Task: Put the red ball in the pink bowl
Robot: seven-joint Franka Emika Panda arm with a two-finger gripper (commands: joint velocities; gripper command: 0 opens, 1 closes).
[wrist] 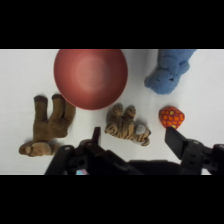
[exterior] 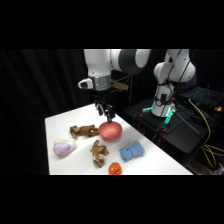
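on the table (exterior: pixel 155 157), bumpy speckled red ball (wrist: pixel 171 117) lies free.

Blue soft toy (wrist: pixel 169 70) cut by wrist view's top edge; pink bowl (wrist: pixel 90 77) rim clipped there too.

The bowl (wrist: pixel 90 77) was salmon pink, paler in its middle. At four o'clock from it the ball (wrist: pixel 171 117) was red-orange with yellowish speckles. A blue toy (wrist: pixel 168 75) lay at three o'clock, a brown-and-tan striped toy (wrist: pixel 125 125) at five, a plain brown one (wrist: pixel 48 122) at eight. The table (wrist: pixel 20 80) was white, the gripper (wrist: pixel 135 137) black.
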